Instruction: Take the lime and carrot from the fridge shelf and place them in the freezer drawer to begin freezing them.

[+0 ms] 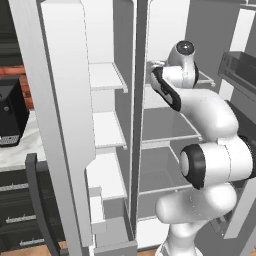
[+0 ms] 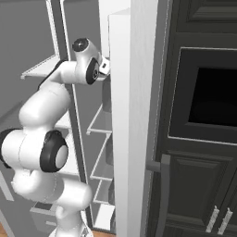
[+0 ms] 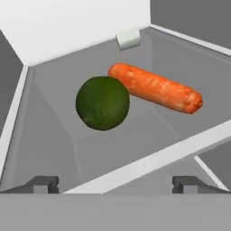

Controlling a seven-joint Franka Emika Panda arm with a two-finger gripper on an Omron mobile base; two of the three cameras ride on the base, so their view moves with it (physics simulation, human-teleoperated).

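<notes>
Fridge shelf (image 3: 54,126), pale grey: holds lime (image 3: 102,103) and carrot (image 3: 155,87), touching, carrot behind and to the right in hand view. Small white lump (image 3: 128,39) at back wall. Fingers (image 3: 116,184) spread wide, empty, short of the lime.

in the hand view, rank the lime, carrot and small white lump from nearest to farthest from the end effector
1. lime: nearest the open end effector, centre-left on the fridge shelf.
2. carrot: just behind the lime, running off to the right.
3. small white lump: farthest, against the back wall.
</notes>
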